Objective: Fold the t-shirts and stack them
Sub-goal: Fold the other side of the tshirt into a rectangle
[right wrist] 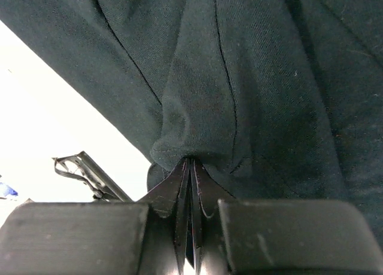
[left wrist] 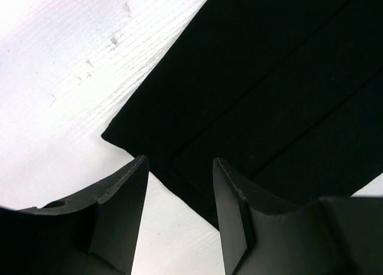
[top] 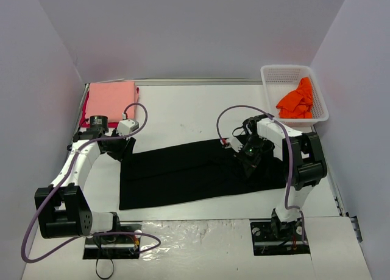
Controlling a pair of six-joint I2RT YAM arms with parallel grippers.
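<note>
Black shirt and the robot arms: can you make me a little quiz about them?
1. True or false: the right end effector is pinching the black t-shirt.
2. Fill in: the left end effector is ____ (open or shut).
3. Where is the orange t-shirt? A) in the white basket B) on the black t-shirt C) in the left end effector.
Key: 1 true; 2 open; 3 A.

White mesh basket (top: 275, 85) at the white table's (top: 183, 112) far right corner; pale grey walls (top: 183, 30) around
</note>
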